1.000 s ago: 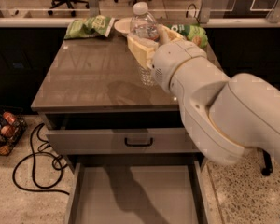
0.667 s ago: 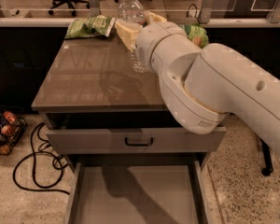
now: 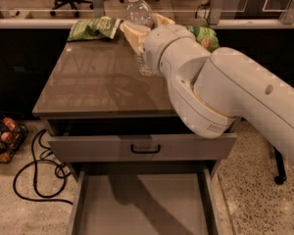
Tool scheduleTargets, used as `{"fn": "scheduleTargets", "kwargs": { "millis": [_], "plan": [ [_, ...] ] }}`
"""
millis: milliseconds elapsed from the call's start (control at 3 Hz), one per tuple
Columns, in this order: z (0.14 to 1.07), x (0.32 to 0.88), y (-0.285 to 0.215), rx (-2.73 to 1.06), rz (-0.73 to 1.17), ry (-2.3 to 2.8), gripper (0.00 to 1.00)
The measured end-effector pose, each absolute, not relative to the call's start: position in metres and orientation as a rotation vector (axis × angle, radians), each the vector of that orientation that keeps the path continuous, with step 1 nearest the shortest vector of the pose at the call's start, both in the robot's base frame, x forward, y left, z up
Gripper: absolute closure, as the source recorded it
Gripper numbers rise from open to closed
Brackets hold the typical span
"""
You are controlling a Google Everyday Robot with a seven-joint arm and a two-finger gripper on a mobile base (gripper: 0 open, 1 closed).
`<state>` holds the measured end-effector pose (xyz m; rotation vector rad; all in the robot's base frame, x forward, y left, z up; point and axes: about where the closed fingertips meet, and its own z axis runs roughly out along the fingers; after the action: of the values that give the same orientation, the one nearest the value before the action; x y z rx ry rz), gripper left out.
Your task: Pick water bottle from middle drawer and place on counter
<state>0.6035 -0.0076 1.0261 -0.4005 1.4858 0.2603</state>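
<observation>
The water bottle [image 3: 138,12], clear with a white cap, stands upright over the back part of the counter [image 3: 93,77]. My gripper [image 3: 145,29] is shut on it, with one cream finger [image 3: 131,32] in front of it and the other behind it. The bottle's base is low over the counter top; I cannot tell if it touches. My big white arm [image 3: 225,92] crosses the right side of the counter. The middle drawer [image 3: 142,204] is pulled out at the bottom of the view, its grey floor bare.
Above it, a drawer with a grey front and black handle [image 3: 146,149] stands slightly open. Green snack bags lie at the counter's back left [image 3: 92,27] and back right [image 3: 207,36]. A basket [image 3: 2,139] and a black cable [image 3: 34,173] lie on the floor at left.
My gripper has carried the bottle left and toward the back of the counter. The arm now covers more of the counter's right side.
</observation>
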Motion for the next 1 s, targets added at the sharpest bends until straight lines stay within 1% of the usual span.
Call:
{"fn": "scheduleTargets", "kwargs": {
  "millis": [667,1000],
  "plan": [
    [1.003,0.652,-0.012,-0.529,0.312,1.411,1.00],
    [0.996,0.667,-0.010,-0.581,0.338,1.403,1.00]
  ]
}}
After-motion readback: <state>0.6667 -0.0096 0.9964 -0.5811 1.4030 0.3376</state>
